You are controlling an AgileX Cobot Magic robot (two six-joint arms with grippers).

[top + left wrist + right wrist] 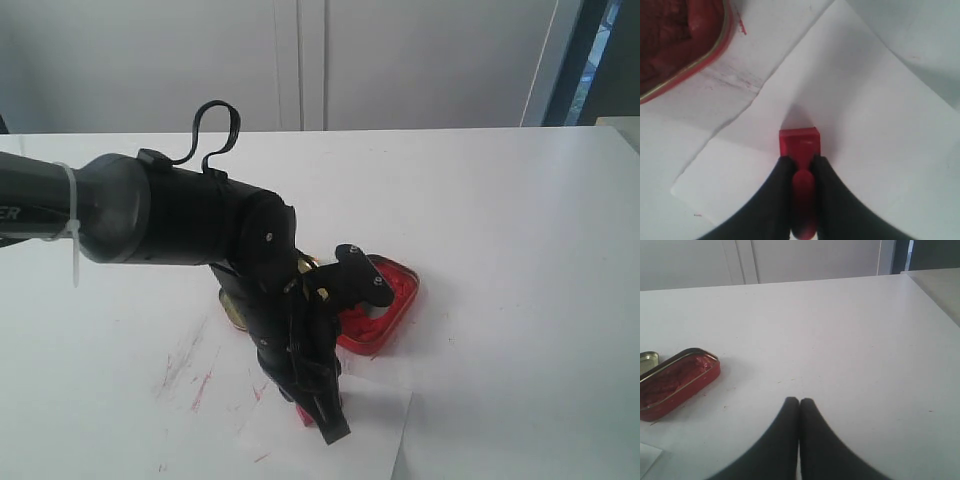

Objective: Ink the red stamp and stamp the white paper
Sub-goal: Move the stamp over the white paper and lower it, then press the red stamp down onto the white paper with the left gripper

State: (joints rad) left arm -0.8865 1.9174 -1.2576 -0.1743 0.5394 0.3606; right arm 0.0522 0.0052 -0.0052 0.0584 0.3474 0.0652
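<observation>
Left arm, exterior view: the arm reaches down from the left over the white tabletop (500,200), and the left gripper (322,405) points at the near part of the table. In the left wrist view its two black fingers (785,172) close narrowly on the rounded handle of the red stamp (799,142), one on each side. The stamp's rectangular base sits over the white paper (870,125), inside the sheet and near its middle; whether the base actually presses on the sheet cannot be told.

The red oval ink tin (392,298) lies open on the table just beyond the paper, apart from the stamp. The gold tin lid (647,360) lies just beside it, partly hidden behind the arm in the exterior view. Red scribble marks (185,365) streak the tabletop left of the paper.

Right wrist view: the right gripper (799,402) hangs over bare tabletop, well apart from the tin, its fingertips pressed together with nothing between them.
</observation>
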